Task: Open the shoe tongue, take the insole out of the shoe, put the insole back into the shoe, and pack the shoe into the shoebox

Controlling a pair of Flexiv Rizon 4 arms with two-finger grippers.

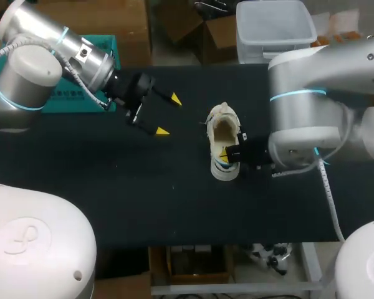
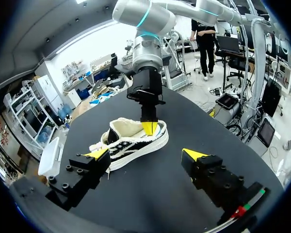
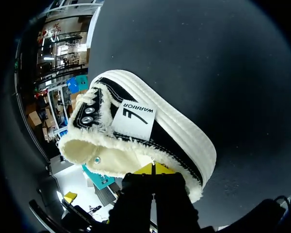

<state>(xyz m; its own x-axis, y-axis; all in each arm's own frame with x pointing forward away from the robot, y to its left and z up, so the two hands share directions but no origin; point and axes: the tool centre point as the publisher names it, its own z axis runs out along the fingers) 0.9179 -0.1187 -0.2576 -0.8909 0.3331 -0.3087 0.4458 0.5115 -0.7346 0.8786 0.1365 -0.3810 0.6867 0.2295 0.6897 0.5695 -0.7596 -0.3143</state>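
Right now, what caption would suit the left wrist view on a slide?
Open left hand faces a shoe on the table; the right hand, tips together, sits at its heel.

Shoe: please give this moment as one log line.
shoe upright | right gripper shut, tips at heel opening | left gripper open, clear of shoe

A white square label (image 3: 133,118), printed with one dark word in capitals under a slanted stroke mark, sits on the side of the black canvas shoe (image 3: 169,138), just ahead of the fingers of the right gripper (image 3: 155,168). White print on the teal cardboard box (image 1: 62,98) is too small to read.
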